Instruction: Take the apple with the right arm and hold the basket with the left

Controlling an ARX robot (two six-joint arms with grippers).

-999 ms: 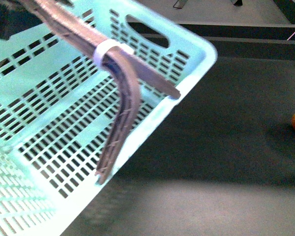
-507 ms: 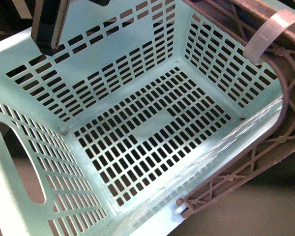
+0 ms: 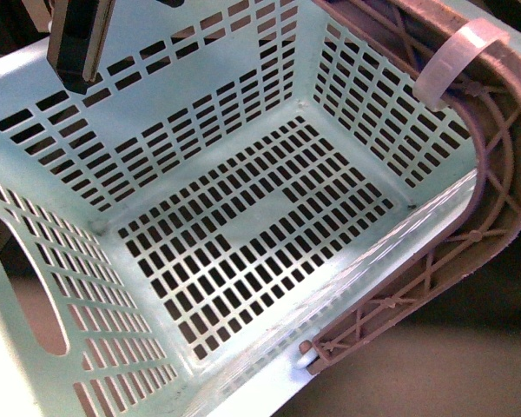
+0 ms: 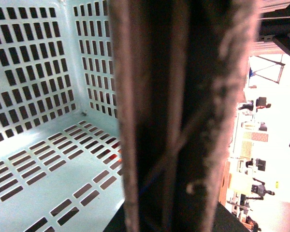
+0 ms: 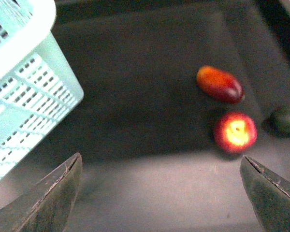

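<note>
Where the front view is filled almost wholly by the basket (image 3: 373,261), its pale mint-green slotted floor and walls are seen from above and tilted, with an oval hand cut-out (image 3: 35,278) in the near wall.

Handle (image 3: 495,174): grey-brown, ribbed, lying along the rim on the robot's right side and pivoted at the near rim. A white band (image 3: 458,54) is wrapped around it.

Dark block (image 3: 78,39): robot hardware, seen before the far wall at the upper left of the front view. Which part it is cannot be told.

Left gripper: fingers not made out. In the left wrist view the Handle is shown very close, running across the middle of the picture, with the basket's interior behind it. Whether the jaws are closed on it cannot be told. A reddish patch (image 4: 114,157) is glimpsed through the floor slots and cannot be identified.

Right gripper (image 5: 160,158): two dark fingers (image 5: 50,195) are spread wide with nothing held between them, poised above the table (image 5: 135,96), a dark surface.

Apple (image 5: 235,132): round and red, with a yellow patch turned to the camera. It is laid on the table, well apart from the basket, whose corner is shown at one edge of the right wrist view, and is touched by neither finger.

Oblong orange-red fruit (image 5: 220,84): near the Apple, not touching it.

Dark rounded fruit (image 5: 286,119): just beside the Apple, partly cut off by the picture's edge.
</note>
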